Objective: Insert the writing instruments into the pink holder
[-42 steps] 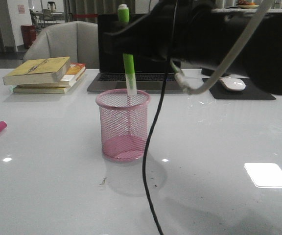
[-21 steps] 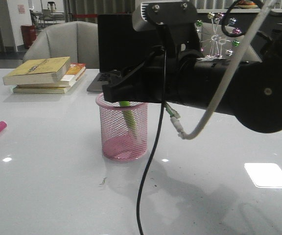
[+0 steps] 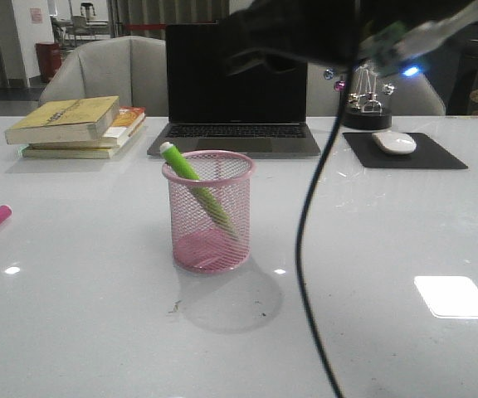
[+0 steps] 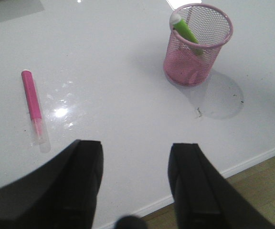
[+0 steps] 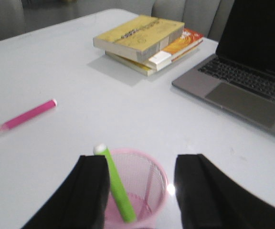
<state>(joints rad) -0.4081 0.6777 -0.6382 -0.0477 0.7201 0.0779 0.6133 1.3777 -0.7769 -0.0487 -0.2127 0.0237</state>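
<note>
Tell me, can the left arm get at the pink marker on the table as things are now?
Probably yes. The pink marker lies flat on bare table, apart from the pink holder, with nothing on or against it. The left gripper is open and empty, and nothing stands between them.

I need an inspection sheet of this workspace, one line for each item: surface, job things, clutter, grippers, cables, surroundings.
Surface: white glossy table, a few dark specks in front of the cup.
Job things: green pen leans inside the pink cup; pink pen lies flat on the table, apart from the cup.
Clutter: books, laptop, mouse on a dark pad, small ball ornament.
Grippers: left gripper open, empty; right gripper open above the cup, empty.
Cables: black cable hangs in front of the table.
Surroundings: chair behind the table.
</note>
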